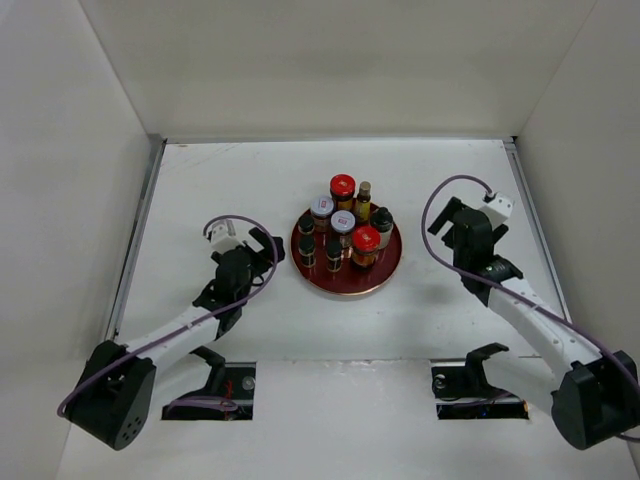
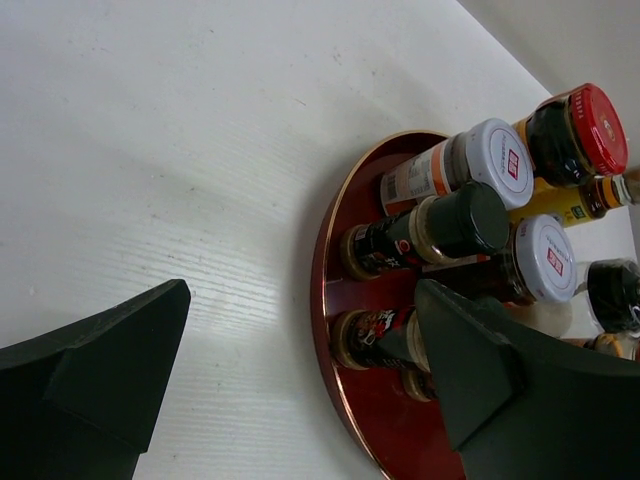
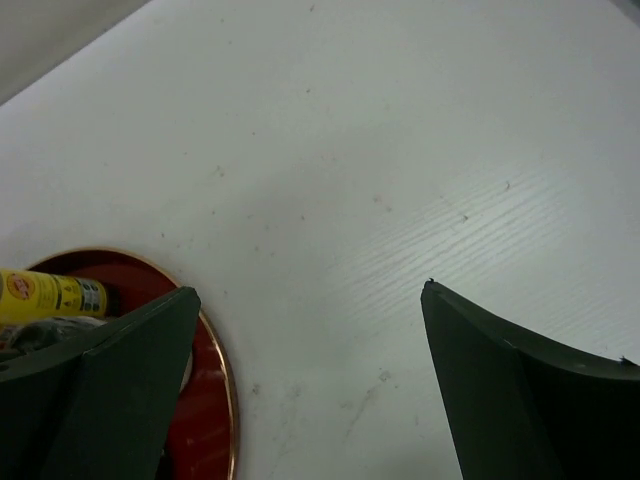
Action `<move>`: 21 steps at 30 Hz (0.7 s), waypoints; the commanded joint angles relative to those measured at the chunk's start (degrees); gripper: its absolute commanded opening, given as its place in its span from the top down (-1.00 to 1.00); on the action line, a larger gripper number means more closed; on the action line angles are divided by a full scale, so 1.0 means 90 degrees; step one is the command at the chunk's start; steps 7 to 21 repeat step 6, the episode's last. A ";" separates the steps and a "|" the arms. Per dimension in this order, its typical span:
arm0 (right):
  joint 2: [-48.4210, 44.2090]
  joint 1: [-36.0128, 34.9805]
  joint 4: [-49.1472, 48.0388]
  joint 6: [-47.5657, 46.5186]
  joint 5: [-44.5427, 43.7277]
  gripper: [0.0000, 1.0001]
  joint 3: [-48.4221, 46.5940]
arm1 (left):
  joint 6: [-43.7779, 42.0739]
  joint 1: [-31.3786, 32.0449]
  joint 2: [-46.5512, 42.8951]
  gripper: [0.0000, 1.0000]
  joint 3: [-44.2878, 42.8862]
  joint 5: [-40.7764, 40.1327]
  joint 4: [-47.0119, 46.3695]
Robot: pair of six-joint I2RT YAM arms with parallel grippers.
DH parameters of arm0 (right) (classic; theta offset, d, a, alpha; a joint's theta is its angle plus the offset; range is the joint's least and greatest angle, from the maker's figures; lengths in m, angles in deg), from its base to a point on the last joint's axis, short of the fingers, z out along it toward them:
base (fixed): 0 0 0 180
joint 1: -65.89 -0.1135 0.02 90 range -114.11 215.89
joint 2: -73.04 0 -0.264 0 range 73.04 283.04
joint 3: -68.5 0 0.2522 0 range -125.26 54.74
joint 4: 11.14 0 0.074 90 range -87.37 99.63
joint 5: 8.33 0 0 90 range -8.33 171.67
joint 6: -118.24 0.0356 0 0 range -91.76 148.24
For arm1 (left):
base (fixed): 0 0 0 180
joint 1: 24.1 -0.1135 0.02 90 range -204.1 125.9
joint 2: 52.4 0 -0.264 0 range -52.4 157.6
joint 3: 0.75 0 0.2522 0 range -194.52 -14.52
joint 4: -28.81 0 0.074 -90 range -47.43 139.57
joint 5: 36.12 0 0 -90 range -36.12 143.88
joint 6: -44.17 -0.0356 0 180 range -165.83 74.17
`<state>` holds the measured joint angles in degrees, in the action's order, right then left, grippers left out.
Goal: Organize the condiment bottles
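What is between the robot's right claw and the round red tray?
Only bare white table lies between the right gripper and the tray. The top view shows the gap, and the right wrist view does too.

Right of left gripper (image 2: 303,284): dark-red tray (image 2: 330,300), gold rim; red-capped jar (image 2: 585,125); white-lidded jars (image 2: 500,160), red logo; black-capped bottle (image 2: 465,220); yellow slim bottle (image 2: 565,203). White table (image 2: 200,150), faint grain.
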<state>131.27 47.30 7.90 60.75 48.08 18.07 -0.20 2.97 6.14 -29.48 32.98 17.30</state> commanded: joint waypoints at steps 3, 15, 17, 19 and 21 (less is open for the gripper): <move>-0.0299 0.0000 -0.0030 0.0323 0.0060 -1.00 0.0041 | -0.0069 0.0053 -0.0294 -1.00 -0.0154 0.0018 -0.0111; -0.0280 -0.0068 0.0232 0.0342 0.0099 -1.00 -0.0047 | -0.0089 0.0141 -0.0284 -1.00 -0.0164 -0.0030 -0.0131; -0.0280 -0.0068 0.0232 0.0342 0.0099 -1.00 -0.0047 | -0.0089 0.0141 -0.0284 -1.00 -0.0164 -0.0030 -0.0131; -0.0280 -0.0068 0.0232 0.0342 0.0099 -1.00 -0.0047 | -0.0089 0.0141 -0.0284 -1.00 -0.0164 -0.0030 -0.0131; -0.0280 -0.0068 0.0232 0.0342 0.0099 -1.00 -0.0047 | -0.0089 0.0141 -0.0284 -1.00 -0.0164 -0.0030 -0.0131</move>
